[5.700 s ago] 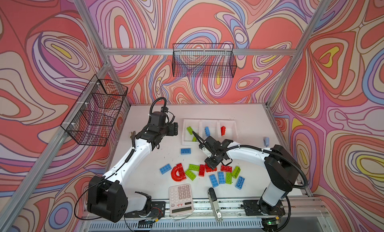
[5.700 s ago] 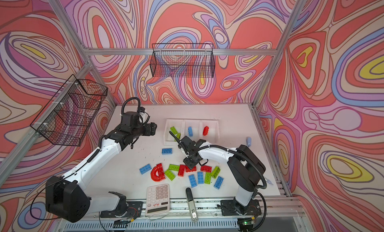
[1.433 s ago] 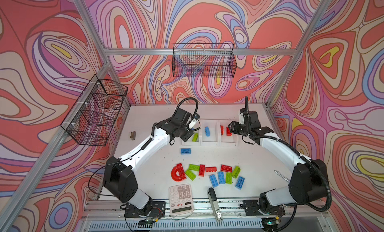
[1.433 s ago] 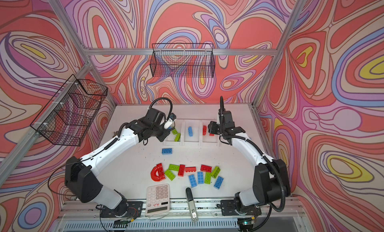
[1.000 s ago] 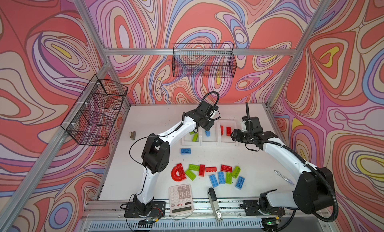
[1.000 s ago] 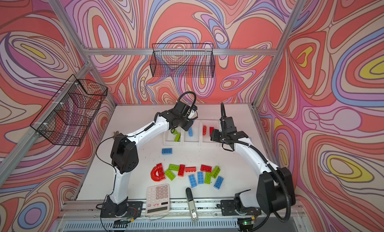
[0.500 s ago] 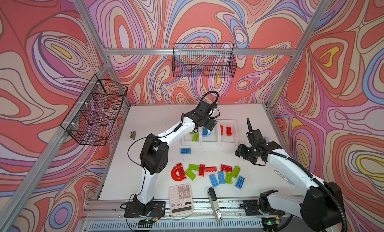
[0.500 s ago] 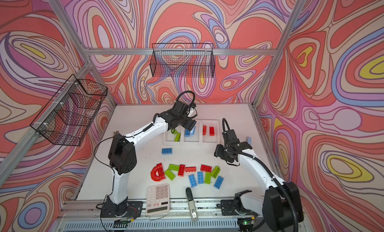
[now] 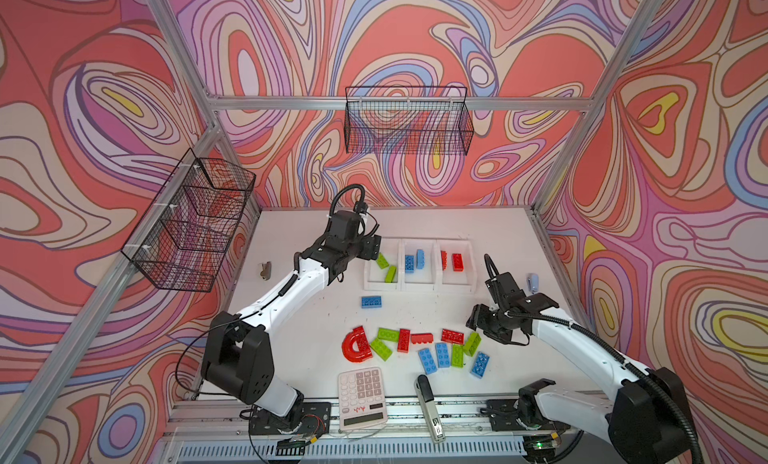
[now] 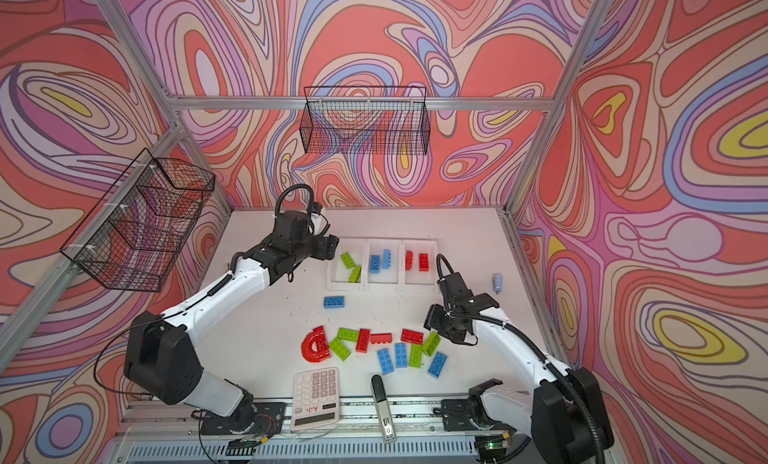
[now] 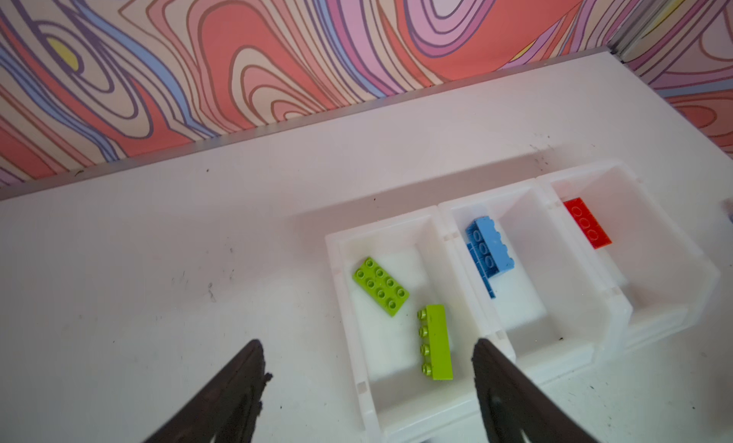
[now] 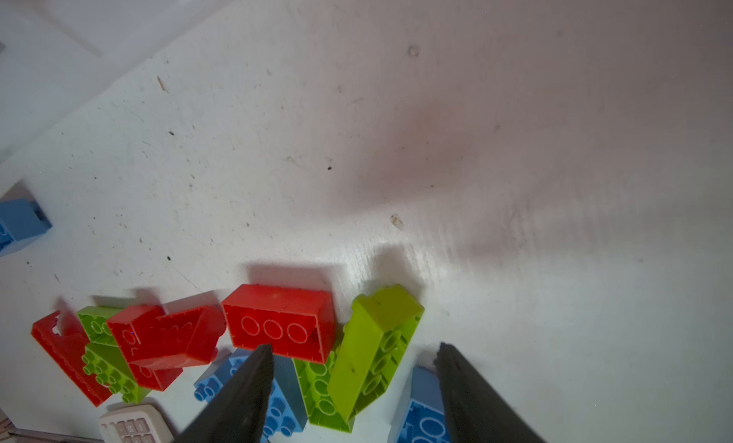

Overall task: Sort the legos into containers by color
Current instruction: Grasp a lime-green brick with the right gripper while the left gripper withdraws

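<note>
Stock after my last two drops. The row of three white bins sits toward the far side of the table. The left bin holds two green bricks. The middle bin holds two blue bricks, one more than a second ago. The right bin holds two red bricks, one more than a few seconds ago. My left gripper has let its blue brick go and drawn back over the outer edge of the green bin, with its jaws spread wide and nothing between them. My right gripper has left the red bin and come back over the near pile. Its jaws are partly apart and empty, poised above a tilted green brick with a red brick just beside it, and I see no contact. Still loose are one lone blue brick between the bins and the pile and, in the pile, a red arch, three red, four green and three blue bricks, several touching. By my count six pieces are sorted, each bin holds a single colour, and about twelve remain. Both grippers are free for a fresh pick. The right looks placed for the green or red brick at its end of the pile, and the lone blue lies nearer my left.
</note>
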Robot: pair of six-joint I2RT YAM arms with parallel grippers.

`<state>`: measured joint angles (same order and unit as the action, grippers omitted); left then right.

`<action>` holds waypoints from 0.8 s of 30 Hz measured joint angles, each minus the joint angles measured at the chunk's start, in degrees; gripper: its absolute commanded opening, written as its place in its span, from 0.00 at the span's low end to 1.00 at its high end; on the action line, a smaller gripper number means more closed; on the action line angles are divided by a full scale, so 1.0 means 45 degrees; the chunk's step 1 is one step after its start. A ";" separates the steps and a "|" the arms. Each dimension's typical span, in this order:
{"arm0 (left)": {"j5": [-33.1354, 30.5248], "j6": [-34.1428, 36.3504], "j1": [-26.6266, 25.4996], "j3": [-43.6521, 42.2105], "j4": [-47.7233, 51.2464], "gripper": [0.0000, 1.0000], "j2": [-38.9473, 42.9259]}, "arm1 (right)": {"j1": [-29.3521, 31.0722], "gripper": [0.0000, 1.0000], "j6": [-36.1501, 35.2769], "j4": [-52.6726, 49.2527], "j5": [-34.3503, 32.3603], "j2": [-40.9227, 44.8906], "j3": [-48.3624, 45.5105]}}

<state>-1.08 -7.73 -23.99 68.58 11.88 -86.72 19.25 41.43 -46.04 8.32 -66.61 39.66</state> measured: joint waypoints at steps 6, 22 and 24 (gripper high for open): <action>0.0087 -0.0529 0.0486 -0.1467 -0.0034 0.84 0.0869 | 0.0325 0.68 0.0690 0.0233 -0.0282 -0.0102 -0.0656; 0.0238 -0.0767 0.0593 -0.1860 -0.0087 0.83 0.1768 | 0.0408 0.45 0.2395 0.2327 -0.0287 -0.0107 -0.2171; 0.0233 -0.0772 0.0593 -0.1923 -0.0092 0.83 0.1807 | 0.0413 0.40 0.2521 0.2535 -0.0277 -0.0155 -0.2171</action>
<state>-0.03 -11.20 -21.32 59.92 11.46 -78.59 21.10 52.77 -34.63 7.07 -67.31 29.89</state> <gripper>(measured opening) 0.828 0.445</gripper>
